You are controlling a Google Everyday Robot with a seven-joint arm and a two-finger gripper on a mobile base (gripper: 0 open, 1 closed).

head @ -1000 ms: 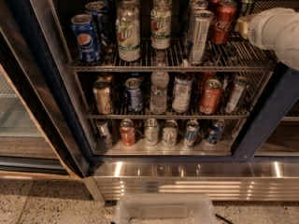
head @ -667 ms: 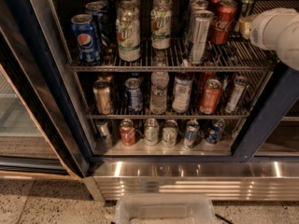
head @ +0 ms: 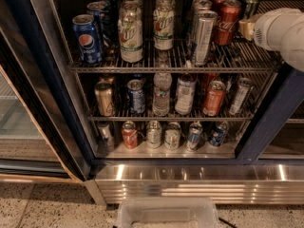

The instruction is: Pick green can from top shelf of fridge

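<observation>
The fridge (head: 269, 127) stands open, with a dark blue frame and a ribbed steel base panel. The green can (head: 250, 2), slim and dark with a silver top, stands at the back right of the top shelf (head: 237, 61), behind a red Coca-Cola can (head: 227, 22). My gripper (head: 245, 28) is at the end of the white arm (head: 281, 32) that reaches in from the right. It sits over the shelf just below and in front of the green can, right of the Coca-Cola can. Its tip is in view to the left of the arm's casing.
The top shelf also holds Pepsi cans (head: 88, 39), pale cans with green-and-red logos (head: 130, 34) and a tall silver can (head: 203, 37). Two lower racks hold cans and bottles. The fridge door frame (head: 33, 103) stands at the left. A clear plastic bin (head: 166, 213) sits on the floor.
</observation>
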